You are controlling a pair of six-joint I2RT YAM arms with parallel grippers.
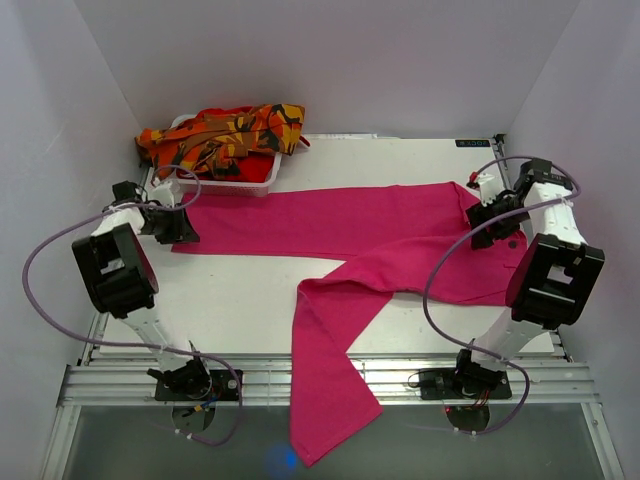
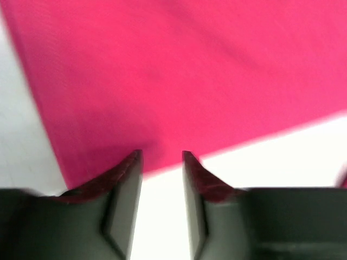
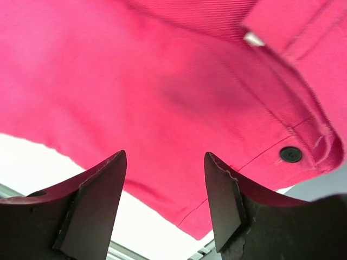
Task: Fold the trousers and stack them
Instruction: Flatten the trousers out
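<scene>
The left end effector (image 2: 161, 157), jaws narrowly parted and empty, sits at the leg hem of the magenta trousers (image 1: 400, 225). The right end effector (image 3: 165, 157), wider and empty, hovers at their waistband. Best to pinch both edges fully off the surface (image 1: 240, 300), then lift evenly.

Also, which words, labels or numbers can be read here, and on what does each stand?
No text can be read.
Dark label at the table's far edge: too small to read.
White tag on the pink trousers: blurred, no letters visible.
</scene>
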